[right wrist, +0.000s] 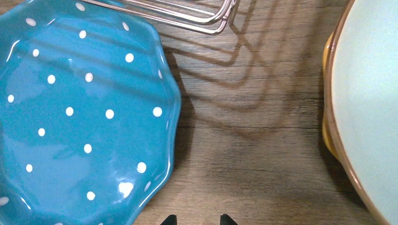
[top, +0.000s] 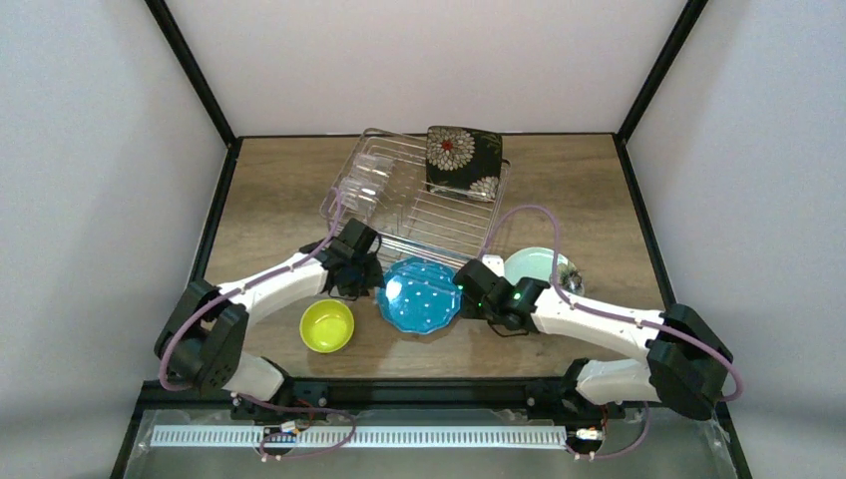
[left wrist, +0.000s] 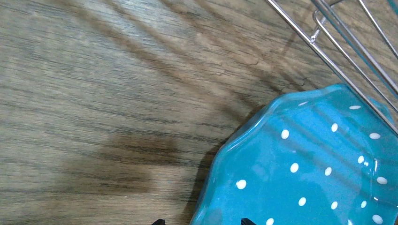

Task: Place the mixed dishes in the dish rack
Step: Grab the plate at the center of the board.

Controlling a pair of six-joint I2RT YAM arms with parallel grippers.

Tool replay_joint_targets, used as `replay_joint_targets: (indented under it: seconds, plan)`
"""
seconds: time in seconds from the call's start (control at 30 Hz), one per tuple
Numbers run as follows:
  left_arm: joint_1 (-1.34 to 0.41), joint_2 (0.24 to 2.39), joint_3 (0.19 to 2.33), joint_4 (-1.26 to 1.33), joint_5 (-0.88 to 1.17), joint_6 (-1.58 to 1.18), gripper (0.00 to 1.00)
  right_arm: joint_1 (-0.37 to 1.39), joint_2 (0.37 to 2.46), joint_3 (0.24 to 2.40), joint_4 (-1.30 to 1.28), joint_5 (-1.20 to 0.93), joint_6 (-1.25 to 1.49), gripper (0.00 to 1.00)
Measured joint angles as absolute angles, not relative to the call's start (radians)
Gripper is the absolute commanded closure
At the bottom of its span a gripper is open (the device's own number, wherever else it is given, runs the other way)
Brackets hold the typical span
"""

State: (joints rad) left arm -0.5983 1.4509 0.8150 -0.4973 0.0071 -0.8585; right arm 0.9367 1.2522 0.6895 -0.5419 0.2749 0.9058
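The teal white-dotted plate (top: 421, 295) lies flat on the table just in front of the wire dish rack (top: 439, 215). My left gripper (top: 361, 271) is open at the plate's left edge. In the left wrist view the plate's rim (left wrist: 220, 187) lies between the fingertips (left wrist: 202, 222). My right gripper (top: 475, 289) is open just right of the plate, over bare wood (right wrist: 198, 220), with the plate (right wrist: 80, 117) to its left. The black floral plate (top: 464, 160) stands in the rack's back right. The mint plate (top: 534, 264) rests on the orange plate (right wrist: 327, 61). The yellow-green bowl (top: 327, 325) sits front left.
A clear glassy shape (top: 361, 182) shows at the rack's left end. A small greyish flower design is on the mint plate, partly hidden by my right arm. Rack wires (left wrist: 347, 61) run close behind the teal plate. Black frame posts and white walls enclose the table.
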Motion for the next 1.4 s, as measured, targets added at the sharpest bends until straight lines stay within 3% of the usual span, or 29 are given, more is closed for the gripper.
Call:
replay_joint_targets:
  seconds: [0.33, 0.93, 1.4]
  plan:
    - [-0.609, 1.478, 0.808, -0.463, 0.014, -0.856, 0.07, 0.937, 1.188, 0.519, -0.295, 0.229, 0.97, 0.35]
    - [-0.619, 1.56, 0.808, -0.434, 0.028, -0.836, 0.07, 0.937, 1.166, 0.375, 0.001, 0.213, 1.075, 0.32]
    - [-0.621, 1.596, 0.836, -0.415, 0.055, -0.832, 0.07, 0.937, 1.263, 0.31, 0.189, 0.234, 1.199, 0.33]
